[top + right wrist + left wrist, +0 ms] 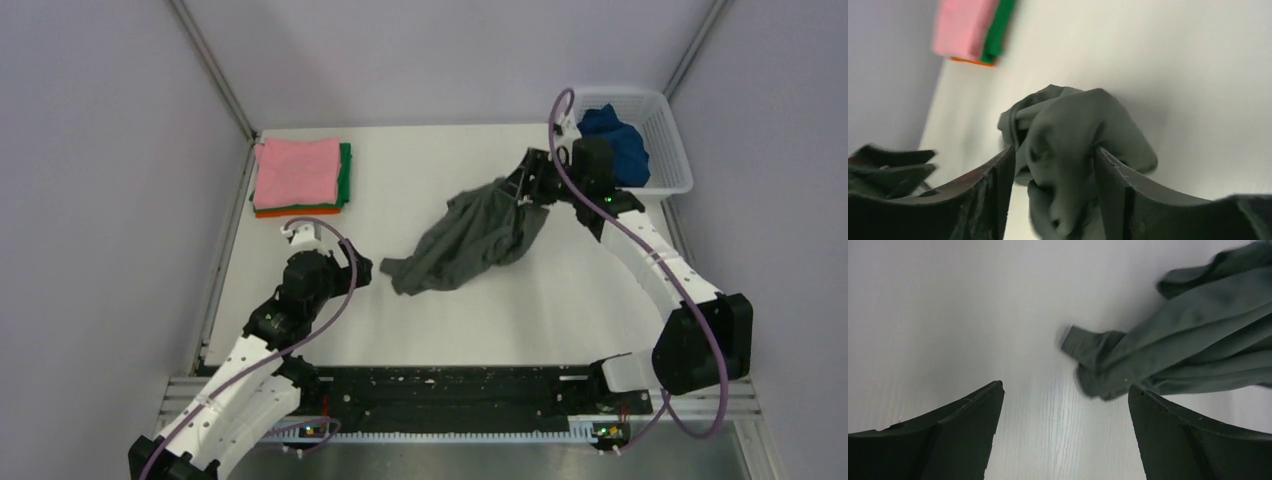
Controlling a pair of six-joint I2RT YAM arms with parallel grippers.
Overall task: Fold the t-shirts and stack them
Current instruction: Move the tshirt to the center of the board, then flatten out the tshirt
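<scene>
Grey t-shirt lies crumpled between folded stack and basket.

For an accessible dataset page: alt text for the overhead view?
A crumpled dark grey t-shirt lies on the white table, one end raised at the right gripper, left gripper near the other. A stack of folded t-shirts, pink on top, sits far left; a dark blue t-shirt fills a white basket far right.
</scene>
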